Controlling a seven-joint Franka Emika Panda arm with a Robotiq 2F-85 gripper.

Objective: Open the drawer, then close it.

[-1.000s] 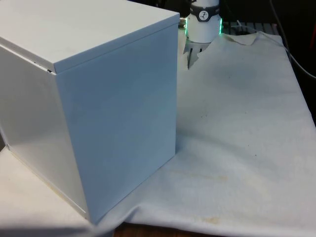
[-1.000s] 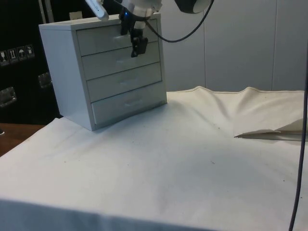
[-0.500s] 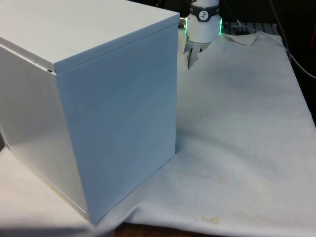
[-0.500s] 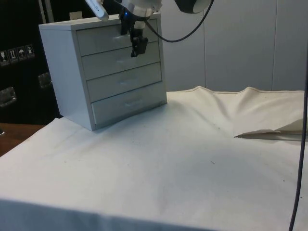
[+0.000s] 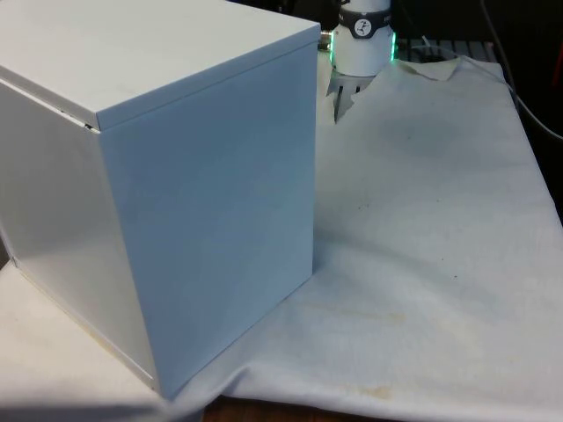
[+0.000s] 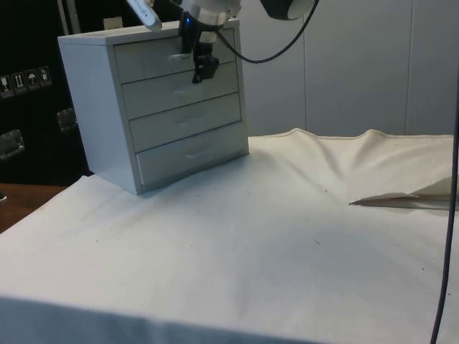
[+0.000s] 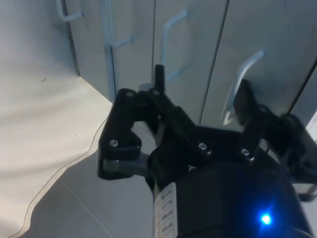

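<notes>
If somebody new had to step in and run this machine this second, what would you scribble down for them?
Gripper: the black two-finger gripper is open, fingers on either side of a handle near the top of the white four-drawer chest, by the side view the top drawer. It has not closed on the handle.

Things: the chest stands on the white cloth, its plain back and side toward the front camera.

Done: the approach to the handle. All four drawers look shut.

Left: close on the handle, pull the drawer open, push it shut again.
</notes>
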